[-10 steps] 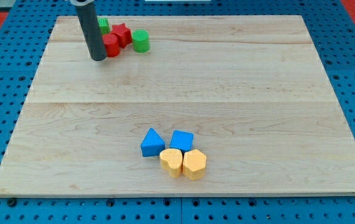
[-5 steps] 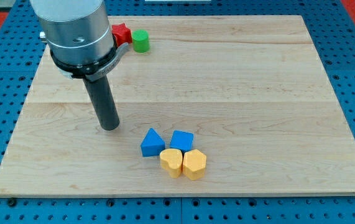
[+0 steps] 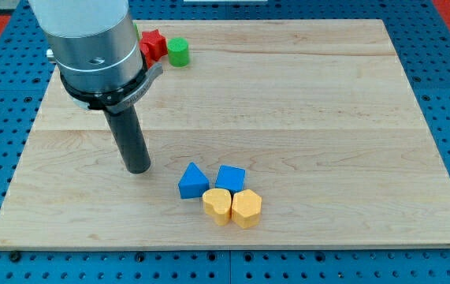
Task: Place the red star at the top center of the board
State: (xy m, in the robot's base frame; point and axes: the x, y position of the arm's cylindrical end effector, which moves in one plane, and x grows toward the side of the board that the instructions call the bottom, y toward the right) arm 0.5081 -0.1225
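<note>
my tip rests on the wooden board in its lower-left region; the rod carries no fingers, so there is nothing to open, close or grip with, and contact is by pushing only. the red star lies well apart from my tip, toward the view's top and slightly to the view's right, near the board's top edge and just clear of the arm's grey housing. the green cylinder stands just beside the star on its right side. a blue triangular block sits near my tip on the view's right, with a blue cube and two yellow blocks beyond it. judgement: the step in hand is the approach. route my tip up to the star's left flank, level with its centre, then push toward the view's right along the top edge. the green cylinder stands in that path, so it may be carried along or may deflect the star; a slow, centred push limits rotation. the star has no clear long axis; one point appears to face the view's top.
</note>
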